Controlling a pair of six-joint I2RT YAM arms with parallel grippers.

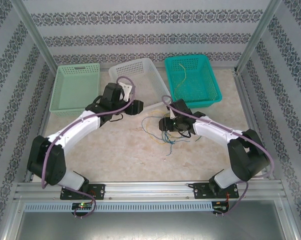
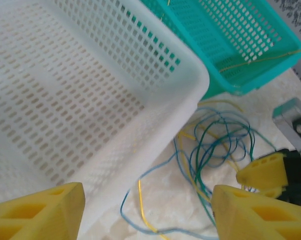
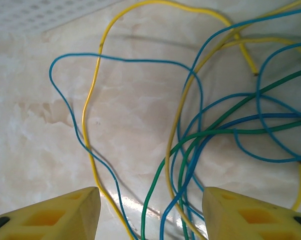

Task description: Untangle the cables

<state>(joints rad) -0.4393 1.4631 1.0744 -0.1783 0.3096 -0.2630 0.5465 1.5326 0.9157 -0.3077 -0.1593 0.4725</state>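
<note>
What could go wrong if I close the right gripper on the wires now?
The right gripper hangs open over the tangle of thin yellow, blue and green wires, with several strands between its jaws; closing may catch more than one and drag the knot.
The left gripper sits open close to a corner of the white perforated plastic basket; a pull could knock it.

cables (image 1: 163, 135) partly hidden under the right gripper (image 1: 175, 125) from above, their loops cut off at wrist-view edges

My left arm (image 1: 75, 127) reached toward two o'clock, my right arm (image 1: 215, 131) toward ten o'clock; my left gripper (image 2: 147, 205) and my right gripper (image 3: 150, 202) had jaws apart.
</note>
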